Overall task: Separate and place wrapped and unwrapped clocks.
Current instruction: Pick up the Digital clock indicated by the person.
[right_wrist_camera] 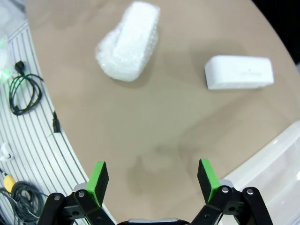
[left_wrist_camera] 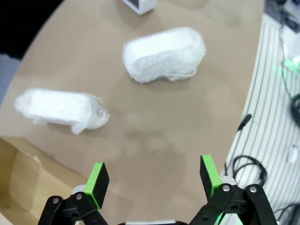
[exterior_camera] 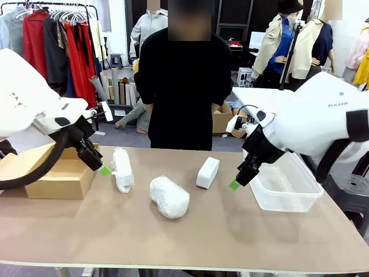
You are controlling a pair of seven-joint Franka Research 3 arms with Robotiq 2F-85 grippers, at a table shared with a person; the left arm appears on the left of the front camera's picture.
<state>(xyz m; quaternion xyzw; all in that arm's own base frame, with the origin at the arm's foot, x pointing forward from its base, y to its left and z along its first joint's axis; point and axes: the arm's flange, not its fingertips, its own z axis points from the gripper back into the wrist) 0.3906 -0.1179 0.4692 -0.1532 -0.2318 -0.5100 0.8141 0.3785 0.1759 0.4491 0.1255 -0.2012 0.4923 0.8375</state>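
Note:
Three clocks lie on the brown table. A fat oval bubble-wrapped clock (exterior_camera: 169, 197) (left_wrist_camera: 164, 55) (right_wrist_camera: 129, 41) sits at the middle. A slimmer wrapped clock (exterior_camera: 123, 169) (left_wrist_camera: 61, 109) lies to its left. The bare white clock (exterior_camera: 208, 172) (right_wrist_camera: 239, 72) stands to its right, and its corner (left_wrist_camera: 139, 5) shows at the top of the left wrist view. My left gripper (exterior_camera: 104, 169) (left_wrist_camera: 153, 178) hovers open just left of the slim roll. My right gripper (exterior_camera: 234, 184) (right_wrist_camera: 153, 179) hangs open above the table between the bare clock and the tub. Neither holds anything.
A brown cardboard box (exterior_camera: 49, 173) (left_wrist_camera: 18, 183) stands at the table's left end and a clear plastic tub (exterior_camera: 285, 184) (right_wrist_camera: 276, 164) at its right end. A person in black (exterior_camera: 183, 86) stands at the far side. Cables lie on the floor past the near edge.

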